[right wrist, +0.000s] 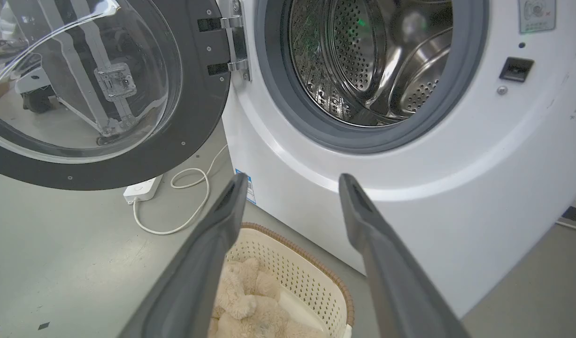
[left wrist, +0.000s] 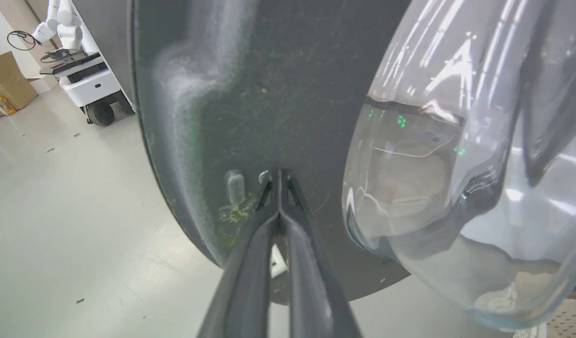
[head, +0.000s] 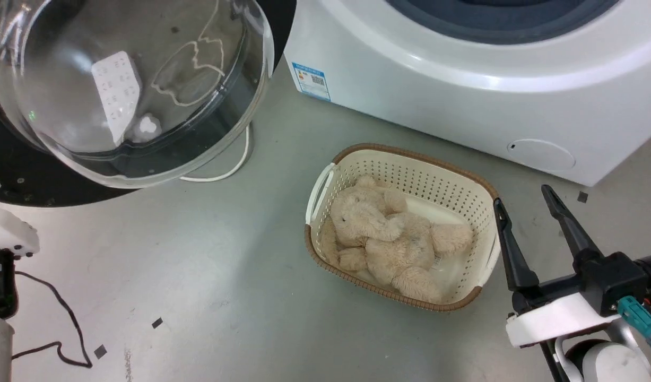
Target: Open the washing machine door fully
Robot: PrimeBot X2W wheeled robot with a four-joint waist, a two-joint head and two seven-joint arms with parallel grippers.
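Observation:
The washing machine door (head: 33,183) stands swung open at the upper left of the head view, its clear glass bowl (head: 129,90) bulging toward me. In the right wrist view the door (right wrist: 194,94) hangs on its hinge to the left of the white washing machine (right wrist: 456,188), and the steel drum (right wrist: 377,61) is exposed. My left gripper (left wrist: 278,176) is shut, with its tips touching the door's black inner face (left wrist: 269,94) beside the glass bowl. My right gripper (head: 522,197) is open and holds nothing, low in front of the washing machine (head: 436,95).
A cream basket (head: 410,175) with a plush bear (head: 389,233) in it sits on the floor before the machine. A white power strip (right wrist: 142,190) and its cable lie under the door. A black cable (head: 65,329) trails at lower left. Another robot (left wrist: 81,80) stands far off.

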